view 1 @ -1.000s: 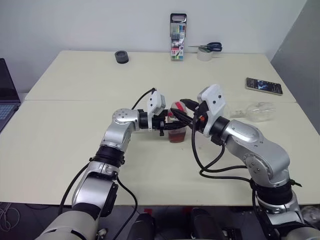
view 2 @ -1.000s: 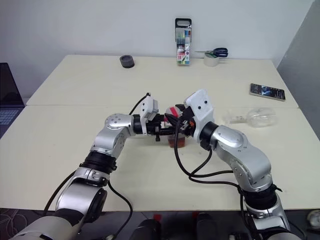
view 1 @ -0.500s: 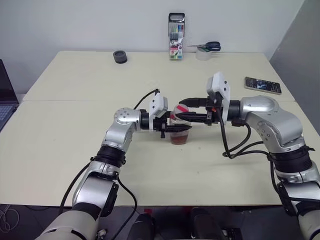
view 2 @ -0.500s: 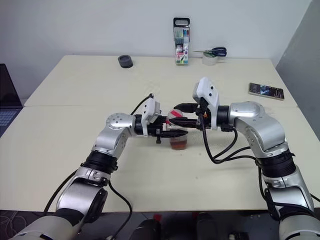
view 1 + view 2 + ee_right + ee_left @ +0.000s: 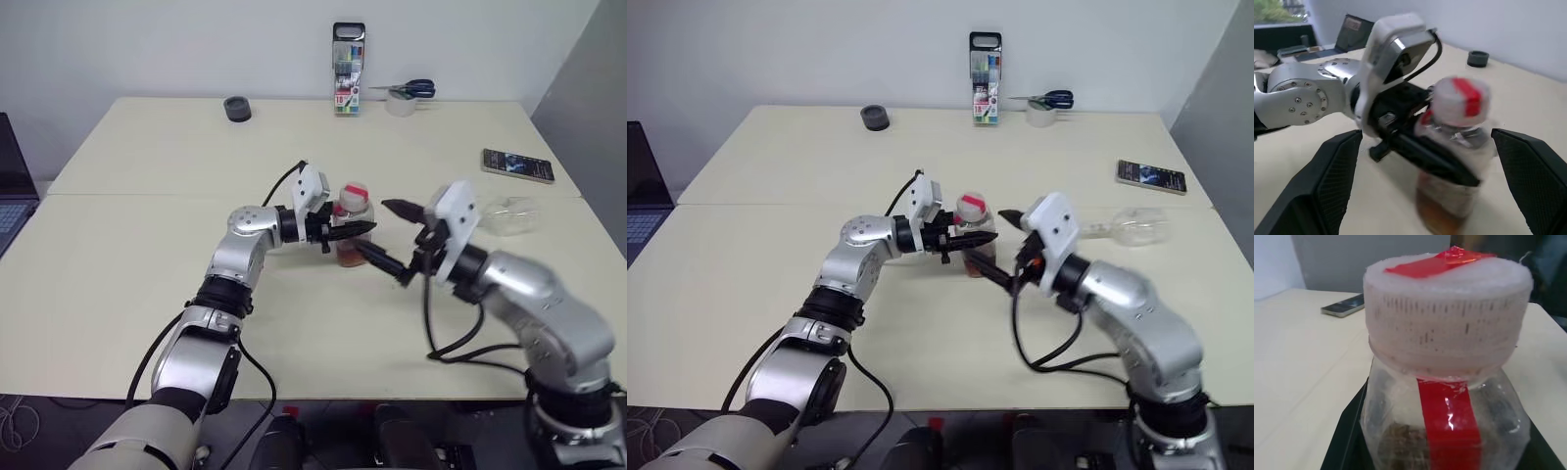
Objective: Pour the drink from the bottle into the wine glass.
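The table (image 5: 137,255) fills most of the head views, its two pale halves meeting in a seam across the middle. At the centre of the frame the left gripper (image 5: 351,229) is clamped on the bottle (image 5: 351,223) just under its neck, fingers together around it, and holds it upright, which would keep it steady for work on the lid. The cap (image 5: 1448,313) is on, with a strip of red tape across its top, so no pouring can begin yet, by my reading. The drink (image 5: 350,257) sits low in the bottle, reddish-brown. Just right of centre the right gripper (image 5: 394,238) has its fingers spread wide apart, clear of the cap and holding nothing. The wine glass (image 5: 507,217) lies on its side at mid-right, well apart from the bottle; it would need standing up.
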Tool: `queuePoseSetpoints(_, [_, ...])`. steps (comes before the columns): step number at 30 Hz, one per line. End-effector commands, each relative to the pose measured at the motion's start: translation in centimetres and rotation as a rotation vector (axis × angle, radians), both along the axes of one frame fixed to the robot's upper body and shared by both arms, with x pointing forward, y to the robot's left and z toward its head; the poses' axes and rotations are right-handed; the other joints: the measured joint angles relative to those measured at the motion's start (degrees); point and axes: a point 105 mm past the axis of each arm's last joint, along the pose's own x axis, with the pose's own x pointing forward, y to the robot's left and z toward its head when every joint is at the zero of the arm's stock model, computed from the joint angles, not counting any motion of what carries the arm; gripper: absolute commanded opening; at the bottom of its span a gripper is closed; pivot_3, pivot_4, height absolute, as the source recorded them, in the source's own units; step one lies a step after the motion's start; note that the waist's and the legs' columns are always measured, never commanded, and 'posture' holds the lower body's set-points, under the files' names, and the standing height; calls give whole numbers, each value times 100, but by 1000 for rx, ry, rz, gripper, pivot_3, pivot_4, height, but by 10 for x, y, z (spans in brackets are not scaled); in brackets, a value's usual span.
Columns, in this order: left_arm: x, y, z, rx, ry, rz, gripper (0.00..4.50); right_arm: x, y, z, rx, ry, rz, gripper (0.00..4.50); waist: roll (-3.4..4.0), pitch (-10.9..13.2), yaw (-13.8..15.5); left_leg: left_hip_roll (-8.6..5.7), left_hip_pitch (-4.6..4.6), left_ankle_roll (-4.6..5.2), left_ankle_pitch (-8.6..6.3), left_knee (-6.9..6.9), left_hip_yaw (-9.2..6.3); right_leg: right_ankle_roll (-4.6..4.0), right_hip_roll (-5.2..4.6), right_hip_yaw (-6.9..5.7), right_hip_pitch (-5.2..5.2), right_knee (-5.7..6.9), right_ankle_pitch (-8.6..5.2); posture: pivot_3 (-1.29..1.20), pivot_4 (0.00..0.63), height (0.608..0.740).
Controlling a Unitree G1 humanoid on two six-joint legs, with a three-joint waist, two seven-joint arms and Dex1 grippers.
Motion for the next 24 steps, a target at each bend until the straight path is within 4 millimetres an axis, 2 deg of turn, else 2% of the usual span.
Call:
queuePoseSetpoints(1, [0, -4, 16, -22, -57, -23, 1742, 6, 2, 16, 65, -108, -168, 4500, 1, 0, -5, 3, 5, 1, 0, 0, -2, 0, 5, -2, 4, 2, 0, 0, 150, 740])
queuePoseSetpoints(5, [-1, -5, 14, -8, -60, -39, 1742, 16, 7, 19, 92, -149, -257, 4500, 1, 0, -31, 13, 10, -1, 2, -4, -3, 0, 19, -3, 4, 5, 0, 0, 150, 740])
queuePoseSetpoints(12, [-2, -4, 11, 9, -66, -50, 1742, 28, 11, 23, 122, -158, -285, 4500, 1, -1, -36, 10, 9, -1, 2, -4, -2, -1, 15, -2, 4, 2, 0, 0, 150, 740])
queuePoseSetpoints(21, [-4, -1, 8, 23, -70, -49, 1742, 34, 10, 20, 136, -132, -300, 4500, 1, -1, -38, 10, 9, -1, 2, -4, -2, -1, 15, -2, 4, 3, 0, 0, 150, 740])
queuePoseSetpoints(22, [-4, -1, 8, 25, -70, -50, 1742, 34, 10, 20, 136, -131, -301, 4327, 1, -1, -38, 10, 9, -1, 2, -5, -2, -1, 15, -2, 4, 2, 0, 0, 150, 740])
queuePoseSetpoints(24, [-4, -1, 7, 27, -71, -52, 1742, 35, 10, 19, 133, -129, -301, 4327, 1, -1, -38, 10, 9, -1, 2, -4, -2, -1, 15, -2, 4, 3, 0, 0, 150, 740])
